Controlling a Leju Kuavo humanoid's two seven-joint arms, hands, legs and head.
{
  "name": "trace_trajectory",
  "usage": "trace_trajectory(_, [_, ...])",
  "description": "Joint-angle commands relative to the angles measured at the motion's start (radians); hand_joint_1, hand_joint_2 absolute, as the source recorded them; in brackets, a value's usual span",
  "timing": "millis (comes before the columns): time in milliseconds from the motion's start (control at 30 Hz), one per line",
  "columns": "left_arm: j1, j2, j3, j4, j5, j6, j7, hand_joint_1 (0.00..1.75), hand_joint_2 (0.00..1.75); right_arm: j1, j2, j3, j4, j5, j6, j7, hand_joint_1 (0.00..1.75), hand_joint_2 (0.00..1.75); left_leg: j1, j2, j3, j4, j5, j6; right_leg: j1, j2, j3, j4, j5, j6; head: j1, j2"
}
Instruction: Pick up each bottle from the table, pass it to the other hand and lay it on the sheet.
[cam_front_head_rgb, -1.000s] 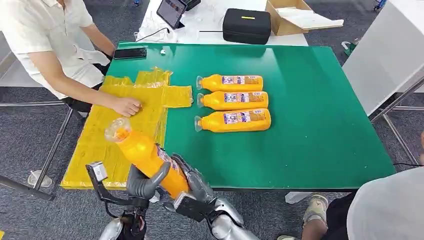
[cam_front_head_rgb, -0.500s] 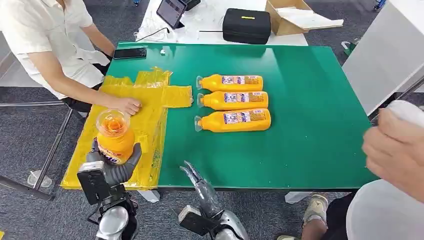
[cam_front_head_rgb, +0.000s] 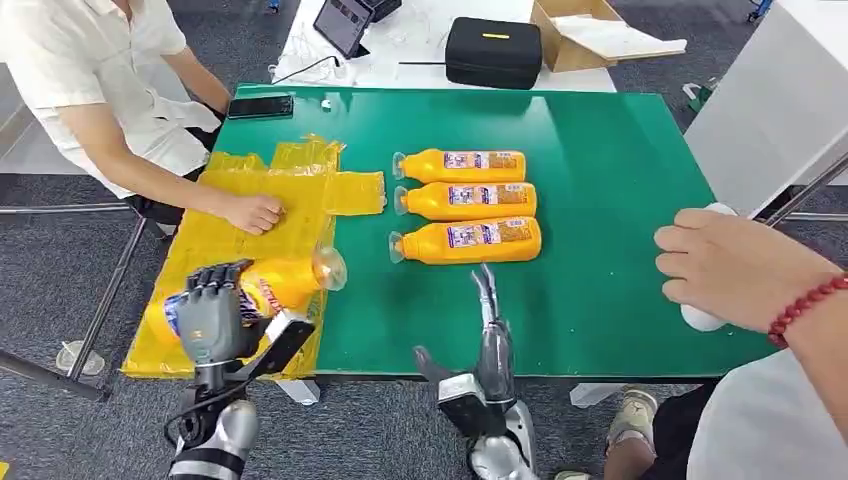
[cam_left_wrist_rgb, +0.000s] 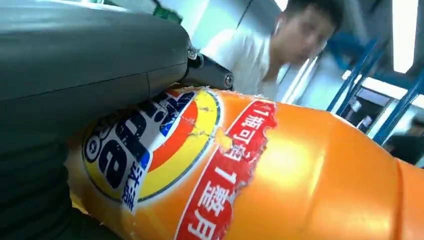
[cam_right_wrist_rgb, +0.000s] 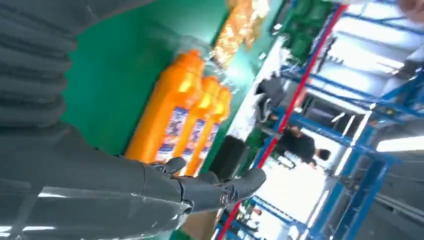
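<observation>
My left hand (cam_front_head_rgb: 212, 312) grips an orange bottle (cam_front_head_rgb: 283, 281) that lies sideways low over the near part of the yellow sheet (cam_front_head_rgb: 215, 240), its clear cap toward the table's middle. In the left wrist view the same bottle (cam_left_wrist_rgb: 280, 170) is seen close up under my hand's grey cover (cam_left_wrist_rgb: 85, 55). My right hand (cam_front_head_rgb: 489, 330) is open, fingers stretched out over the green table (cam_front_head_rgb: 620, 200) just before the nearest of three orange bottles (cam_front_head_rgb: 470, 240) lying in a row. Those bottles (cam_right_wrist_rgb: 180, 110) lie beyond my right hand (cam_right_wrist_rgb: 200, 187) in the right wrist view.
A person at the far left rests a hand (cam_front_head_rgb: 252, 211) on the sheet. Another person's hand (cam_front_head_rgb: 730, 270) with a red bead bracelet reaches in over the table's right edge, covering a white object. A phone (cam_front_head_rgb: 260, 105) lies at the table's far left corner.
My left hand has turned the bottle from upright to lying sideways over the sheet. My right hand moved right and forward over the table. The person's hand at the right came further in.
</observation>
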Motion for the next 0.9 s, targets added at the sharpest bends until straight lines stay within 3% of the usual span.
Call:
trace_trajectory(33, [-0.201, 0.110, -0.140, 0.444, -0.045, -0.029, 0.093, 1.75, 1.75, -0.022, -0.021, 0.012, -0.003, -0.048, 0.034, 0.000, 0.00, 1.75, -0.001, -0.001, 0.007, -0.002, -0.001, 0.001, 0.000, -0.003, 0.007, -0.001, -0.002, -0.002, 0.000, 0.000])
trace_trajectory(67, [-0.205, 0.114, -0.147, 0.455, -0.046, -0.035, 0.094, 1.68, 1.75, -0.021, -0.023, 0.017, -0.003, -0.050, 0.033, 0.000, 0.00, 1.75, -0.001, -0.001, 0.008, -0.002, -0.001, 0.001, 0.000, -0.003, 0.008, -0.001, -0.002, -0.002, 0.000, 0.000])
trace_trajectory(100, [-0.210, 0.124, -0.158, 0.472, -0.047, -0.029, 0.090, 1.31, 1.75, -0.021, -0.029, 0.027, -0.003, -0.058, 0.029, 0.000, 0.00, 1.75, -0.001, 0.000, 0.003, -0.001, 0.000, 0.000, 0.000, -0.001, 0.003, -0.001, 0.000, -0.001, 0.000, 0.000])
trace_trajectory(167, [-0.220, 0.128, -0.166, 0.494, -0.045, -0.046, 0.092, 1.24, 1.75, -0.026, -0.033, 0.036, 0.005, -0.064, 0.032, 0.000, 0.00, 1.75, 0.000, 0.001, 0.004, -0.001, 0.000, 0.000, 0.000, 0.000, 0.003, -0.001, -0.001, -0.001, 0.000, 0.000])
trace_trajectory(200, [-0.225, 0.127, -0.165, 0.505, -0.033, -0.063, 0.090, 0.73, 1.75, -0.033, -0.031, 0.038, 0.019, -0.068, 0.037, 0.000, 0.00, 1.75, -0.001, 0.001, 0.006, -0.001, -0.001, 0.001, 0.000, -0.001, 0.006, -0.001, -0.002, -0.002, 0.000, 0.000])
trace_trajectory(233, [-0.225, 0.127, -0.165, 0.505, -0.033, -0.063, 0.090, 0.73, 1.75, -0.033, -0.031, 0.038, 0.019, -0.068, 0.037, 0.000, 0.00, 1.75, 0.000, 0.001, 0.003, -0.001, -0.001, 0.000, 0.000, 0.000, 0.003, -0.001, -0.001, -0.001, 0.000, 0.000])
trace_trajectory(400, [-0.235, 0.132, -0.185, 0.529, -0.017, -0.144, 0.090, 0.03, 1.75, -0.046, -0.032, 0.044, 0.036, -0.080, 0.043, 0.000, 0.00, 1.75, 0.000, 0.001, 0.004, -0.001, 0.000, 0.000, 0.000, 0.000, 0.004, 0.000, -0.001, -0.001, 0.000, 0.000])
trace_trajectory(633, [-0.224, 0.160, -0.196, 0.529, 0.089, -0.336, -0.019, 0.00, 1.75, -0.063, -0.036, 0.049, 0.053, -0.107, 0.060, 0.000, 0.00, 1.75, 0.000, 0.001, 0.004, -0.001, 0.000, 0.000, 0.000, 0.000, 0.005, -0.001, 0.000, -0.001, 0.000, 0.000])
trace_trajectory(733, [-0.208, 0.158, -0.185, 0.508, 0.107, -0.257, 0.000, 0.00, 1.75, -0.064, -0.033, 0.046, 0.065, -0.106, 0.054, 0.000, 0.00, 1.75, -0.001, 0.003, 0.009, -0.002, -0.001, 0.001, 0.000, 0.001, 0.010, -0.001, -0.001, -0.001, 0.000, 0.000])
trace_trajectory(900, [-0.208, 0.158, -0.185, 0.508, 0.107, -0.257, 0.000, 0.00, 1.75, -0.064, -0.033, 0.046, 0.065, -0.106, 0.054, 0.000, 0.00, 1.75, 0.000, 0.001, 0.008, -0.001, 0.000, 0.001, 0.000, 0.000, 0.010, -0.001, -0.001, -0.001, 0.000, 0.000])
